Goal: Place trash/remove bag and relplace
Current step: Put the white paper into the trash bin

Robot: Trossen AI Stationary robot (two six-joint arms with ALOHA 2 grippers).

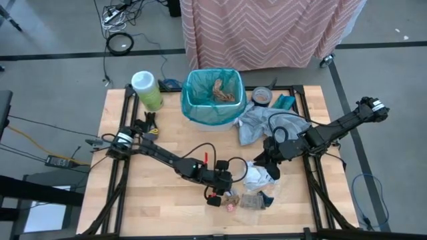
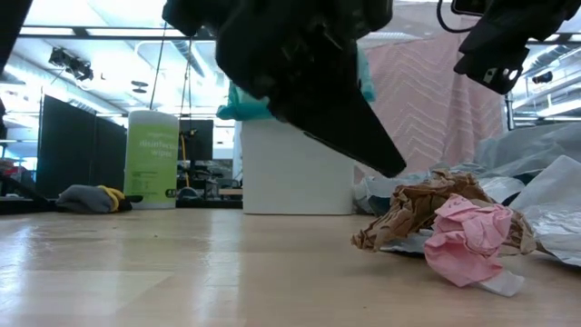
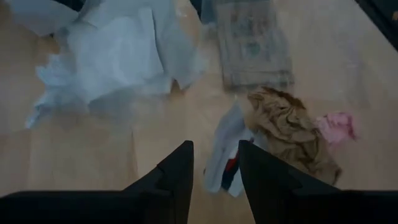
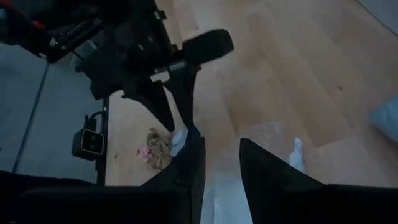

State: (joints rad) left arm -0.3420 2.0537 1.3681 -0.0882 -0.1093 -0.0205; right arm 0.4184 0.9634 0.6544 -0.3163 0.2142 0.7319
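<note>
The white bin [image 1: 212, 119] stands at the table's far middle, lined with the teal bag [image 1: 200, 107]; brown crumpled paper lies inside it. The trash lies near the front middle: brown paper [image 3: 289, 130], a pink scrap [image 3: 336, 127], a clear packet [image 3: 255, 43], white paper [image 3: 118, 50] and a small white wrapper [image 3: 224, 155]. My left gripper [image 3: 216, 171] is open and slants down just over the small wrapper, one finger on each side of it. My right gripper [image 4: 221, 168] hangs open above the white paper [image 1: 257, 175], with nothing between its fingers.
A pale grey plastic bag [image 1: 257, 123] lies crumpled right of the bin. A green wipes canister [image 1: 147, 90] stands at the far left, with a tape roll [image 1: 261, 97] and a teal item [image 1: 285, 102] at the far right. Bare wood shows at the near left.
</note>
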